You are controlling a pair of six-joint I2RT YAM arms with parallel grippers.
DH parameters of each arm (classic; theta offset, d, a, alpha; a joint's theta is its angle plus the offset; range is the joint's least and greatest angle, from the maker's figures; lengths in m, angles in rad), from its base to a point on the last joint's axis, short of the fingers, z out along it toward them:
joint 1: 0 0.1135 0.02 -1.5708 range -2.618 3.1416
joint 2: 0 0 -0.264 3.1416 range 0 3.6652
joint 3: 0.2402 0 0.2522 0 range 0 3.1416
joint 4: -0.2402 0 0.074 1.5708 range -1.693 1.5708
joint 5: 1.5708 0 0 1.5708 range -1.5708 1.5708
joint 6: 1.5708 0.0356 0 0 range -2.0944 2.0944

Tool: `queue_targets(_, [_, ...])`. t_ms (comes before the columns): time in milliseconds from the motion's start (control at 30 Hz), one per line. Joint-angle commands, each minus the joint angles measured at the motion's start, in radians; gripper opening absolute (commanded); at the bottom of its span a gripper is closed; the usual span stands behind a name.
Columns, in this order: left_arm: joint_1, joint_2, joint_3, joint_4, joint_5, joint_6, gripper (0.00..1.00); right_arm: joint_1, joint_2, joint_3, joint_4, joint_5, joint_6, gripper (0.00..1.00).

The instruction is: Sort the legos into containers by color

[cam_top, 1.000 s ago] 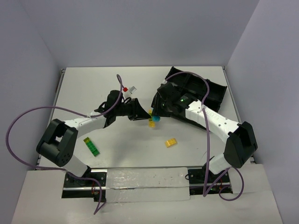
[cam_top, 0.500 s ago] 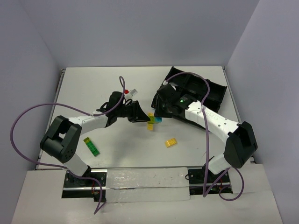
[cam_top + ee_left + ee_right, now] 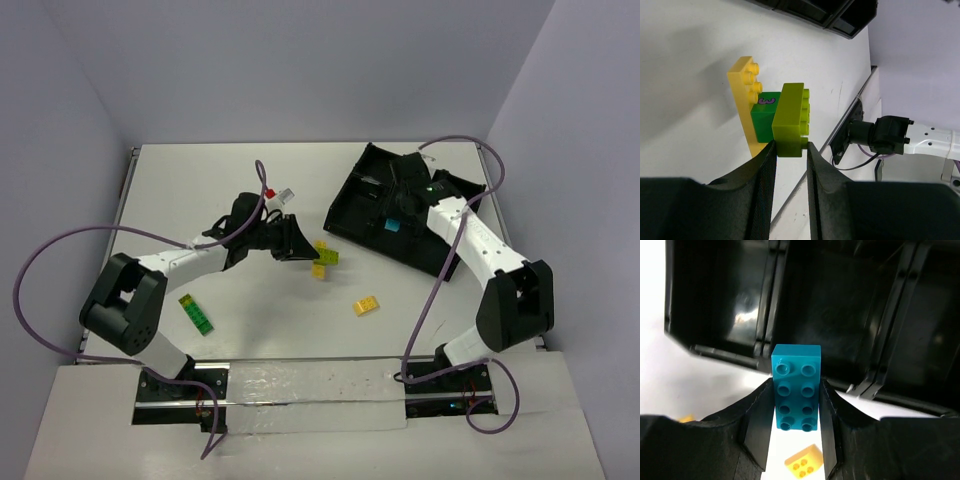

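My left gripper (image 3: 303,247) is shut on the lime brick (image 3: 791,120) of a short stack (image 3: 323,258), just left of the tray. That lime brick is joined to a dark green brick (image 3: 764,117) and a yellow brick (image 3: 745,100). My right gripper (image 3: 392,218) hangs over the black tray (image 3: 345,205), shut on a cyan-blue brick (image 3: 796,387) with its studs facing the wrist camera. Dark compartments (image 3: 715,300) lie beyond the brick; I see nothing inside them.
A loose yellow brick (image 3: 366,306) lies on the white table in front of the tray, also visible under the right gripper (image 3: 802,461). A green two-tone brick (image 3: 197,313) lies near the left arm's base. Purple cables loop beside both arms.
The cyan-blue brick has come off the stack and travelled right and back with my right gripper, from the tray's left corner to over the tray. The left gripper still holds the stack in place.
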Motion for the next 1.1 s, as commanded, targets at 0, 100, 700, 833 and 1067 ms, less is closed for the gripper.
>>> queue_targets(0, [0.01,-0.064,0.092,-0.057,0.01,0.039,0.0,-0.037,0.08,0.079,0.031,0.087,-0.047,0.07])
queue_targets(100, [0.015,-0.082,0.114,-0.079,0.002,0.045,0.0,-0.051,0.127,0.088,0.052,0.085,-0.052,0.2])
queue_targets(700, [0.025,-0.072,0.149,-0.057,0.013,-0.031,0.0,0.079,-0.108,-0.094,0.094,0.001,-0.095,0.65])
queue_targets(833, [0.025,-0.05,0.151,-0.056,0.03,-0.03,0.0,0.176,-0.193,-0.189,0.147,-0.116,-0.142,0.68])
queue_targets(1067, [0.027,0.039,0.145,-0.077,0.144,0.046,0.0,0.237,-0.259,-0.238,0.142,-0.096,-0.167,0.76])
